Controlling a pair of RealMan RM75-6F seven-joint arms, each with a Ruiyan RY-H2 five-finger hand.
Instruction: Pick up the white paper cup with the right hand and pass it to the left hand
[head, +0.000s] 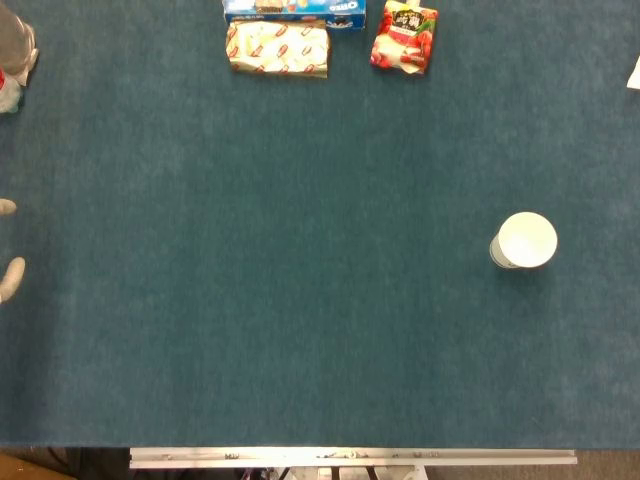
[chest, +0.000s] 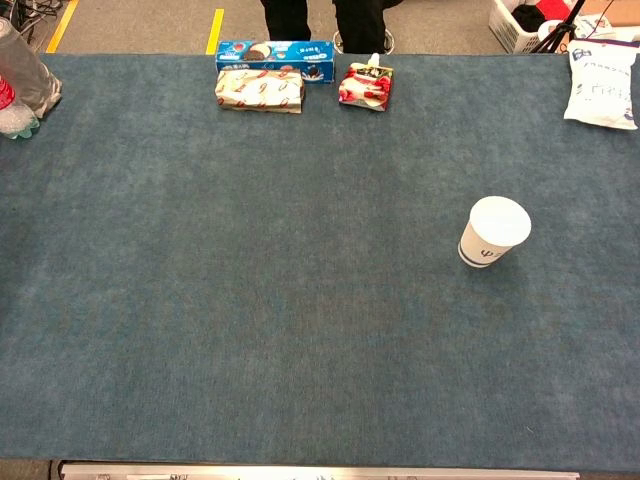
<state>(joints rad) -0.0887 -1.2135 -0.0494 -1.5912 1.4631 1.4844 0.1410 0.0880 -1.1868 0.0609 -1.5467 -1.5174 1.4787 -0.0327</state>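
Note:
The white paper cup (head: 525, 241) stands upright and empty on the blue table cloth at the right; in the chest view the cup (chest: 492, 232) shows a small blue mark on its side. Nothing touches it. Of my left hand (head: 10, 277) only two pale fingertips poke in at the left edge of the head view, apart from each other, with nothing between them and far from the cup. My right hand appears in neither view.
At the back edge lie a blue biscuit box (chest: 275, 50), a patterned snack pack (chest: 259, 89) and a red pouch (chest: 365, 85). Plastic bottles (chest: 22, 85) stand at the back left, and a white bag (chest: 603, 88) lies at the back right.

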